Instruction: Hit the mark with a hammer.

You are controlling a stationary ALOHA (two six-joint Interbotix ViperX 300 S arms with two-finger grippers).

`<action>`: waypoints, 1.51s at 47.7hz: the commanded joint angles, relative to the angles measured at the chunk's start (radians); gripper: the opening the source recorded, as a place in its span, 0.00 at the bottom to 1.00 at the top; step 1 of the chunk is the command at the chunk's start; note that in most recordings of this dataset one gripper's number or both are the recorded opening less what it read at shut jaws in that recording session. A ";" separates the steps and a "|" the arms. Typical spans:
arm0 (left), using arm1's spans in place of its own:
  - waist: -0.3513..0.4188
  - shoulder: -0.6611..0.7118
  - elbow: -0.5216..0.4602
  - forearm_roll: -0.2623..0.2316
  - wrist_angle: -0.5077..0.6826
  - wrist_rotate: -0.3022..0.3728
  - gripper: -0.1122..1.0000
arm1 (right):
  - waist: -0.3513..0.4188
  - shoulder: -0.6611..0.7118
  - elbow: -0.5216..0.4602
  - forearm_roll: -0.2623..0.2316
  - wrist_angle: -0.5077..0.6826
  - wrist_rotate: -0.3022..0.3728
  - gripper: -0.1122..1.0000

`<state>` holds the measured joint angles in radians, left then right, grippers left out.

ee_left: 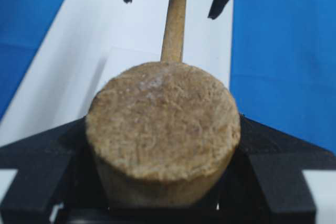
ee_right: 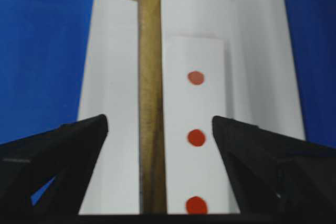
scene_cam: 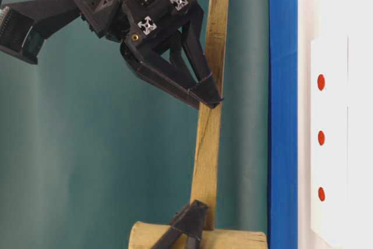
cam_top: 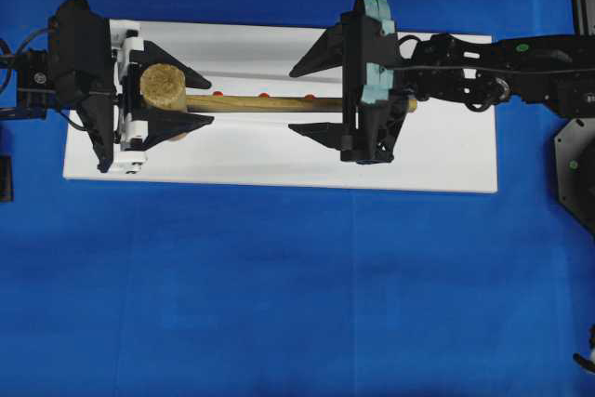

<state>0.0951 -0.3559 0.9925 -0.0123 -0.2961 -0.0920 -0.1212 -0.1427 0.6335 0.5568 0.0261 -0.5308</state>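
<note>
The hammer [cam_top: 270, 103], a light wooden mallet, lies lengthwise over the white board [cam_top: 446, 155]. My left gripper [cam_top: 210, 101] is shut on its thick head [ee_left: 163, 124], which fills the left wrist view. The handle [ee_right: 151, 103] runs right, passing between the fingers of my right gripper [cam_top: 291, 99]. That gripper is open, with both fingers clear of the handle [scene_cam: 207, 144]. The mark [ee_right: 196, 138] is the middle of three red dots on a white strip [ee_right: 210, 103]. It lies just beside the handle, also between the right gripper's [ee_right: 158, 124] jaws, and shows again in the overhead view [cam_top: 263, 95] and the table-level view [scene_cam: 321, 137].
The board rests on a blue cloth [cam_top: 279, 304] that covers the table on all sides. A black arm base [cam_top: 576, 155] stands at the right edge. The slightly larger end dot [ee_right: 196, 205] and the smaller one [ee_right: 196, 77] flank the mark.
</note>
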 commanded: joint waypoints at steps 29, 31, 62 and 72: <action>-0.044 -0.017 -0.077 -0.002 0.029 -0.997 0.49 | 0.012 -0.023 0.002 -0.089 -0.035 -0.040 0.93; -0.055 -0.015 -0.080 0.002 0.029 -1.042 0.49 | 0.012 -0.023 0.002 -0.091 -0.035 -0.040 0.93; -0.086 -0.026 -0.087 0.002 0.028 -1.124 0.49 | 0.014 0.006 -0.002 -0.149 -0.029 -0.057 0.60; -0.081 -0.029 -0.087 0.002 0.032 -1.131 0.49 | 0.018 0.006 -0.002 -0.152 -0.028 -0.058 0.18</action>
<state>0.0153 -0.3636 0.9388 -0.0138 -0.2546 -1.2210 -0.0966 -0.1273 0.6473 0.4050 0.0031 -0.5921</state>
